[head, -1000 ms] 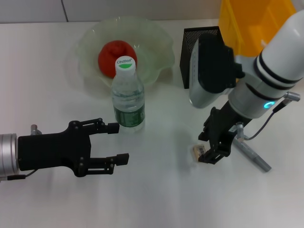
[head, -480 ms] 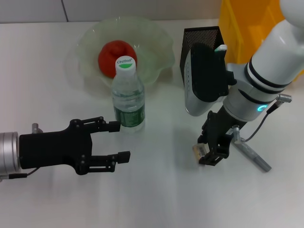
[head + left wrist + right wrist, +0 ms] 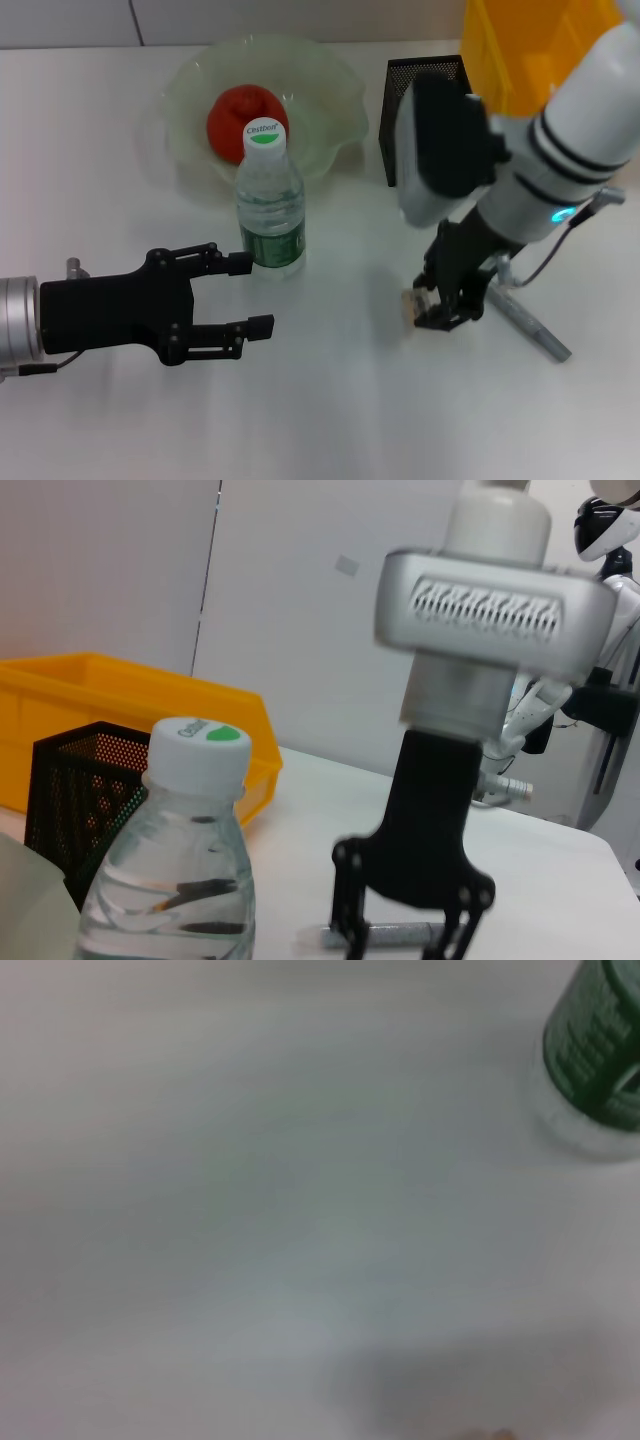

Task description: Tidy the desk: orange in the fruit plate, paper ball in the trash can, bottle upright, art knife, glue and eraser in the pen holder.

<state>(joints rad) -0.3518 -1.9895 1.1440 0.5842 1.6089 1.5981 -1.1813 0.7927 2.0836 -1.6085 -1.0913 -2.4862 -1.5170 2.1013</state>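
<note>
White desk (image 3: 330,420): right gripper (image 3: 443,308) pinches eraser (image 3: 413,306); left gripper (image 3: 235,297) gapes empty.

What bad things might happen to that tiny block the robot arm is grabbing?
The right end effector is closed on the tiny beige rectangular eraser by only one edge, so it might slip out and drop. The grey pen-shaped tool lies right beside the fingers and may get nudged. The tall black mesh pen holder has a narrow mouth, so the drop might miss.
</note>
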